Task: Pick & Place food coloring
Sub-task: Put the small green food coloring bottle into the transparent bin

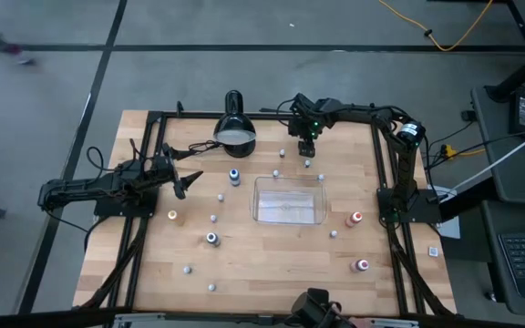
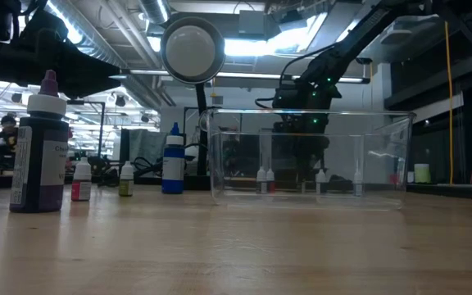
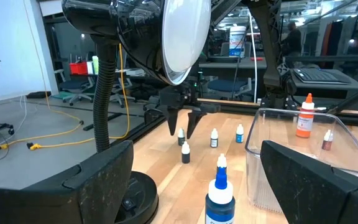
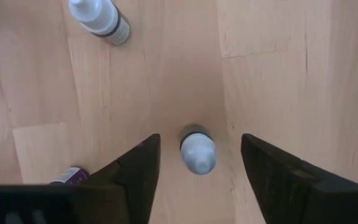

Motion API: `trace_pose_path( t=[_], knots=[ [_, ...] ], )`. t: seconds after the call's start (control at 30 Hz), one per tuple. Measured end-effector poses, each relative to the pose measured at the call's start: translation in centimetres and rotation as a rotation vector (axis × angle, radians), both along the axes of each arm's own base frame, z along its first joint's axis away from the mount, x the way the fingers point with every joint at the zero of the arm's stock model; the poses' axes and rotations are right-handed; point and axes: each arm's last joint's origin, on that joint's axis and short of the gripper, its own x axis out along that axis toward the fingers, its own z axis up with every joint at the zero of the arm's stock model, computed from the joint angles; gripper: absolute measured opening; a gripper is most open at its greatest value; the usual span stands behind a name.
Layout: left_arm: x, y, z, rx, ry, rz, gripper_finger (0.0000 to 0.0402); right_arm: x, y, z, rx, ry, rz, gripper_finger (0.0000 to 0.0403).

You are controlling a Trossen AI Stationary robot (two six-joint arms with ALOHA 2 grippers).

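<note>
Wooden bench (image 1: 272,264) planks carry the food coloring scattered from edge to edge: nearest the front edge, small pale bottles stand left of centre (image 1: 187,270), and a red-topped bottle (image 1: 363,265) stands toward the front right corner. Farther in, a dark-topped bottle (image 1: 211,239) and an orange-topped bottle (image 1: 172,216) stand left of the clear plastic tray (image 1: 288,181), which sits at the bench's middle with nothing visible inside it; a second red-topped bottle (image 1: 356,219) stands off the tray's right side. A blue-topped bottle (image 1: 234,175) stands just beyond the tray's left far corner, near the black dome lamp (image 1: 234,133) at the far edge. The left gripper (image 1: 188,179) hangs over the left side of the bench, fingers spread wide and holding nothing. Toward the far edge, right of the lamp, the right gripper (image 1: 307,153) points straight down over a small pale bottle (image 4: 197,151); its fingers (image 4: 135,171) stand apart on either side of the bottle's cap, not touching it. Another pale bottle (image 4: 99,17) stands close by on the planks. More pale bottles (image 1: 282,153) dot the far side of the bench around that gripper.
</note>
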Motion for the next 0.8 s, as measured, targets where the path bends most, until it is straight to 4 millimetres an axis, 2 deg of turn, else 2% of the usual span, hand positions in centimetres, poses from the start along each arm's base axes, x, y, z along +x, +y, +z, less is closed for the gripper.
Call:
trace_pose_path(
  t=[0.3,0.7,0.8],
  knots=[
    [0.0,0.0,0.0,0.0,0.0,0.0,0.0347,-0.04,0.03,-0.06,0.004,0.006,0.0,0.0146],
    [0.0,0.0,0.01,0.0,-0.001,0.0,0.0347,-0.07,0.05,-0.09,0.007,0.009,0.0,0.0077],
    [0.0,0.0,0.0,0.0,0.0,0.0,0.0347,-0.06,0.06,-0.09,0.007,0.009,0.0,0.007]
  ],
)
